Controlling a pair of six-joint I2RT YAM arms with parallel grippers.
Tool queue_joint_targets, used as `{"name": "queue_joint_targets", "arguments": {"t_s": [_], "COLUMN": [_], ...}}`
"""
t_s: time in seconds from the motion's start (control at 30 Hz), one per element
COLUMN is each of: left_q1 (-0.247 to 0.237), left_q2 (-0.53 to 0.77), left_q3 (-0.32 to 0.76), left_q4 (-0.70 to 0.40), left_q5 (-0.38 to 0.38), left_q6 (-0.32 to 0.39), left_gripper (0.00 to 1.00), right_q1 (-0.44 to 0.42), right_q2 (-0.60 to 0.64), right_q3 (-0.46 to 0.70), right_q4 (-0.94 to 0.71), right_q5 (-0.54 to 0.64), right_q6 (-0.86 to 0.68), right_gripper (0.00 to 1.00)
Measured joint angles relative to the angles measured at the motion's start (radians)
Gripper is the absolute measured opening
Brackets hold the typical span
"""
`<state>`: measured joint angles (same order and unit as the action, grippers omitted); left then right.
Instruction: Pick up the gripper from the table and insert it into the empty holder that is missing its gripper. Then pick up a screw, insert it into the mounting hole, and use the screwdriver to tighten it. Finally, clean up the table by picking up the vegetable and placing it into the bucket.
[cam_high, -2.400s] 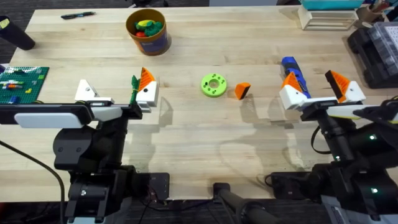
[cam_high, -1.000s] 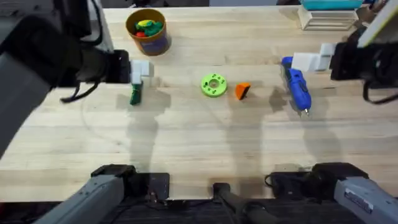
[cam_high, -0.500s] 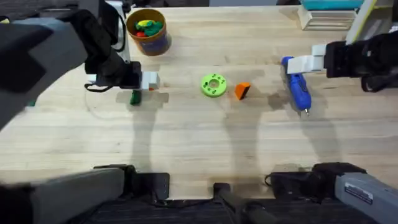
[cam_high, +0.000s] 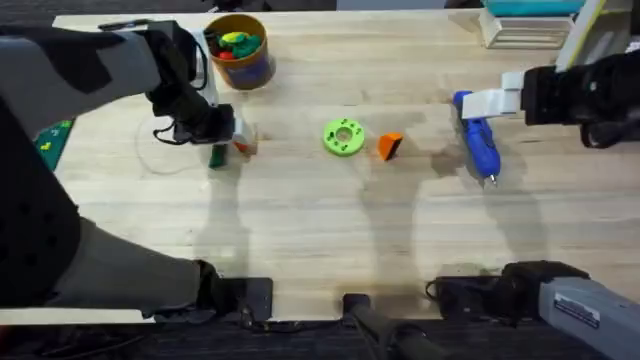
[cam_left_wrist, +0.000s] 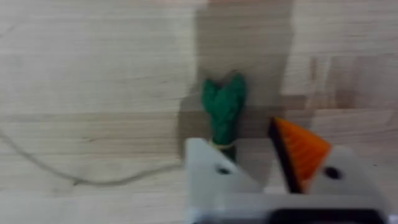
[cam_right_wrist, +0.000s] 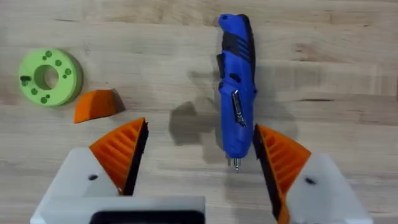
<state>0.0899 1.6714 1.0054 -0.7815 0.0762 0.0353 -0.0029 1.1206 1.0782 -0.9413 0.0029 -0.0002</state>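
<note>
The orange ribbed gripper (cam_high: 389, 146) lies loose on the table (cam_high: 320, 230), right of a lime-green disc (cam_high: 344, 137); the right wrist view also shows the gripper (cam_right_wrist: 98, 104). My left gripper (cam_high: 232, 136) hovers open just over the dark-green vegetable (cam_high: 216, 155). In the left wrist view the vegetable (cam_left_wrist: 222, 106) lies in front of the left gripper (cam_left_wrist: 239, 140), whose one white holder (cam_left_wrist: 214, 177) is bare while the other carries an orange pad (cam_left_wrist: 301, 149). My right gripper (cam_right_wrist: 196, 140) stands open above the blue screwdriver (cam_right_wrist: 236, 87). The bucket (cam_high: 238, 50) stands at the back left.
A thin cable shadow (cam_high: 160, 162) lies left of the vegetable. A green brick plate (cam_high: 52, 140) sits at the left edge. White trays (cam_high: 525, 25) stand at the back right. The wide front half of the table is bare wood.
Both arms have risen from their rest pose and reached forward. In the last half second the left gripper shifted slightly right, over the vegetable; the right arm held still.
</note>
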Motion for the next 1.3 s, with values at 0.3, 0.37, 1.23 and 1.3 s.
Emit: {"name": "queue_joint_targets", "arguments": {"t_s": [0.3,0.37,1.23,1.3], "left_q1": [-0.005,0.008,0.01,0.01], "left_q2": [0.005,0.008,-0.921,-0.99], "left_q3": [0.008,0.008,-0.001,-0.001], "left_q4": [0.014,0.016,-0.032,-0.05], "left_q5": [0.001,-0.023,0.384,0.394], "left_q6": [0.018,0.018,-0.16,-0.171], "left_gripper": [0.282,0.592,0.985,0.985], "right_q1": [0.0,0.0,0.0,0.0], "right_q2": [0.0,0.0,0.0,0.0], "right_q3": [0.0,0.0,0.0,0.0], "right_q4": [-0.031,-0.041,-0.216,-0.216], "right_q5": [0.0,0.0,0.0,0.0], "right_q6": [0.0,0.0,0.0,0.0], "right_gripper": [0.993,0.993,0.993,0.994]}}
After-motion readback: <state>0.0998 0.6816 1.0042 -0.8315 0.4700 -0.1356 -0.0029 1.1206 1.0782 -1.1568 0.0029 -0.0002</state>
